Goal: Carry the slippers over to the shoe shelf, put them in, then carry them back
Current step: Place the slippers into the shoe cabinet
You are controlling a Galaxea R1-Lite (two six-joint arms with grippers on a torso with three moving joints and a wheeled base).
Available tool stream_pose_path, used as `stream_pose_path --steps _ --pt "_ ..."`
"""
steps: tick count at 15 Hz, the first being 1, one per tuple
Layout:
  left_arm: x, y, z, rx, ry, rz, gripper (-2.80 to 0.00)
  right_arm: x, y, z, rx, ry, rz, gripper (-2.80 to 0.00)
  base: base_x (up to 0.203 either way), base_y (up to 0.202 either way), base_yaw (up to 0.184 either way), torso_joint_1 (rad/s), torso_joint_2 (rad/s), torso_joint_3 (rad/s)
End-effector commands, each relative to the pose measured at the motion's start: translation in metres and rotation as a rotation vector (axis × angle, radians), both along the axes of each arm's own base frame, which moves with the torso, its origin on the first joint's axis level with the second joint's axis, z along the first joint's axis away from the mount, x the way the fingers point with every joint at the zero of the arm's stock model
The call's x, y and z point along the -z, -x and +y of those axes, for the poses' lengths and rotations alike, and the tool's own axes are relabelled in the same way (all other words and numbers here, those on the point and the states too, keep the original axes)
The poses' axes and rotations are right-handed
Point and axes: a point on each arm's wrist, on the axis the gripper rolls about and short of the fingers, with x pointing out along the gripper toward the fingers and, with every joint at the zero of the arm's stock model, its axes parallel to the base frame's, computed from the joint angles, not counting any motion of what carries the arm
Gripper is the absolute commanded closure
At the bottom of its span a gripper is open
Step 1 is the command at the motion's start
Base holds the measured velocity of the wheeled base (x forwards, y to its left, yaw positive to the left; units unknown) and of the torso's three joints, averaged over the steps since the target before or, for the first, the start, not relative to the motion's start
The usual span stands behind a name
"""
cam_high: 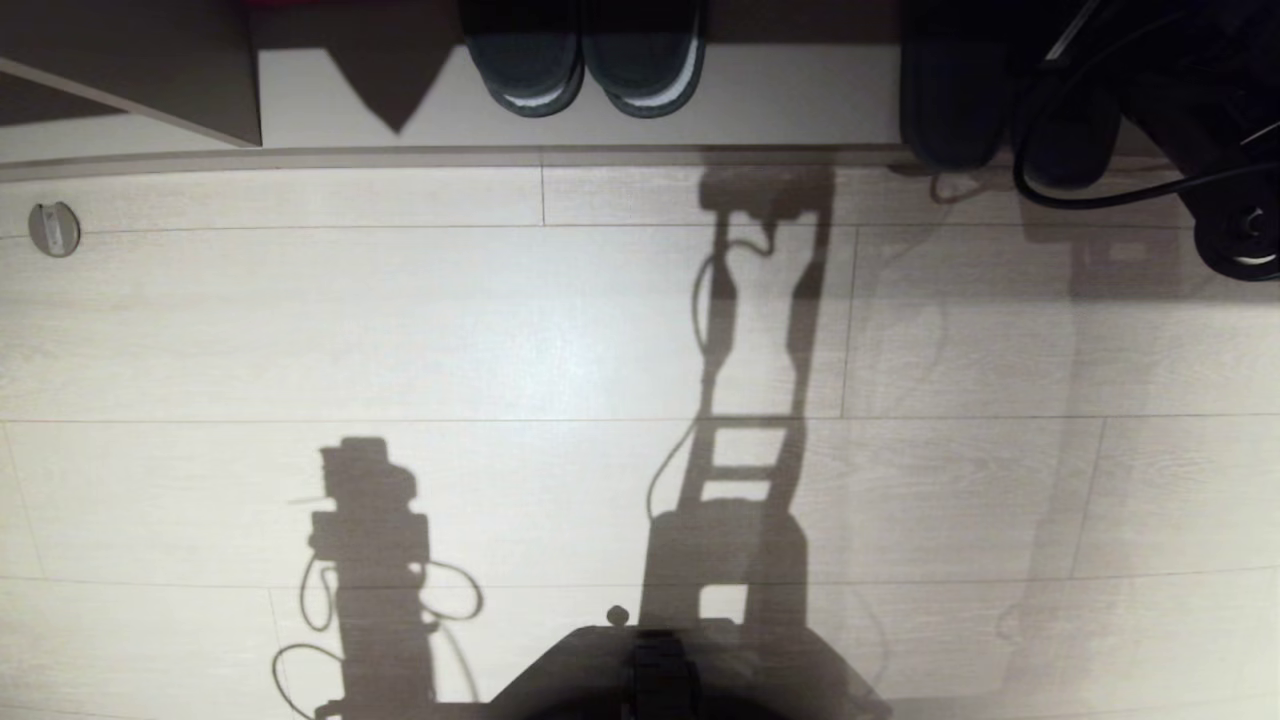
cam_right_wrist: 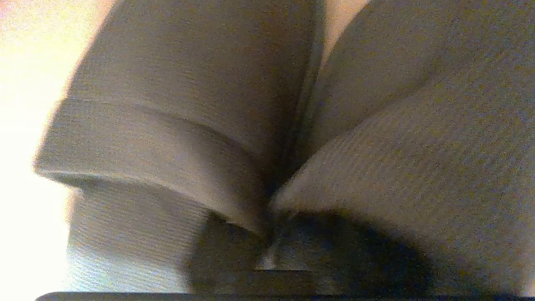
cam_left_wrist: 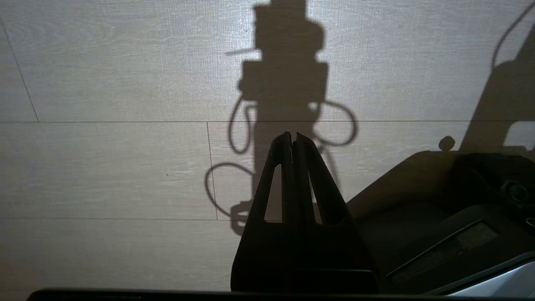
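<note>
The two grey slippers (cam_high: 950, 110) lie side by side at the far right of the shoe shelf (cam_high: 800, 100). Their rounded ends reach its front trim. My right arm (cam_high: 1200, 100) reaches over them from the right, and its gripper is lost in the dark there. In the right wrist view the ribbed grey fabric of both slippers (cam_right_wrist: 188, 104) fills the picture at very close range, so the fingers show only in part. My left gripper (cam_left_wrist: 294, 134) hangs shut and empty above the pale floor, beside the robot's base.
A darker pair with whitish sole rims (cam_high: 585, 60) stands in the middle of the shelf. A brown panel (cam_high: 150, 70) closes the shelf's left end. A round fitting (cam_high: 54, 228) sits in the wood floor at the left. My base (cam_high: 650, 670) shows at the near edge.
</note>
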Motion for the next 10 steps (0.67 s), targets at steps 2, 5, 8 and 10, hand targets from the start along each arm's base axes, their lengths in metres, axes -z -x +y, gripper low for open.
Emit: stream_pose_path --steps 2,5,8,10 --pt "0.000 0.000 0.000 -0.001 0.001 0.000 0.00 0.003 -0.002 0.000 -0.001 0.000 0.008 -2.80 0.000 0.000 0.000 0.000 0.00 0.000" --pt "0.000 0.000 0.000 -0.001 0.001 0.000 0.00 -0.001 0.008 0.000 0.000 0.002 0.014 -2.80 0.000 0.000 0.000 0.000 0.00 0.000" --pt "0.000 0.000 0.000 -0.001 0.001 0.000 0.00 0.002 0.016 0.000 -0.001 0.003 0.031 -2.80 0.000 0.000 0.000 0.000 0.00 0.000" --pt "0.000 0.000 0.000 -0.001 0.001 0.000 0.00 0.012 0.025 0.000 0.001 0.008 0.069 -2.80 0.000 0.000 0.000 0.000 0.00 0.000"
